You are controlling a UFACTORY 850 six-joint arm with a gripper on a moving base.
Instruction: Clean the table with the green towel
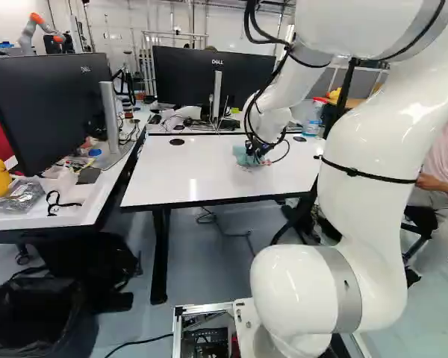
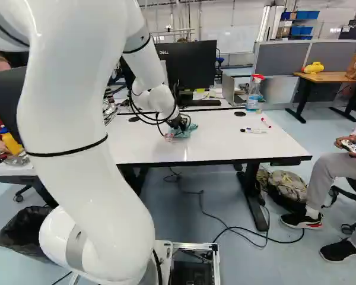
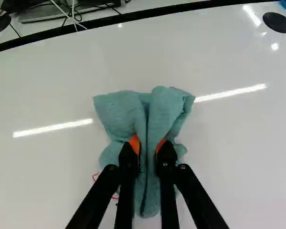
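Tool (image 2: 178, 123) pinches the green towel (image 3: 121, 112), which partly hides red marks (image 3: 94, 177).

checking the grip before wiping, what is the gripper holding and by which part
The green towel, pinched by a bunched fold near its middle between the gripper's two fingers

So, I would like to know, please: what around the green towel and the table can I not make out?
- Wrist view: green towel's underside, turned away from the camera.
- Wrist view: the red marks' full extent, perhaps covered by towel and gripper.
- Left base view: table's right end, behind the arm.
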